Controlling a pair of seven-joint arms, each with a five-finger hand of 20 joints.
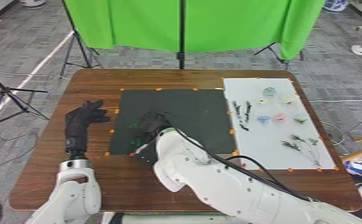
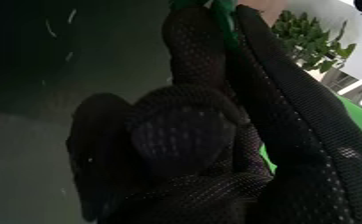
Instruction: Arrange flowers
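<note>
Right hand (image 1: 151, 126), in dotted black mesh, and left hand (image 1: 86, 120), fingers loosely apart, were over a brown wooden table (image 1: 151, 78), the right at a flat dark mat (image 1: 200, 110) beside a smooth white sheet (image 1: 247, 90) bearing thin stems (image 1: 292, 145) and small pale blooms (image 1: 280, 118), its fingers clamped on a green piece (image 2: 225, 22).

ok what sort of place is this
Probably a robotics lab or test studio: a green backdrop hangs beyond the wooden table, black tripod stands are set around it, and two white robot arms extend over it.
</note>
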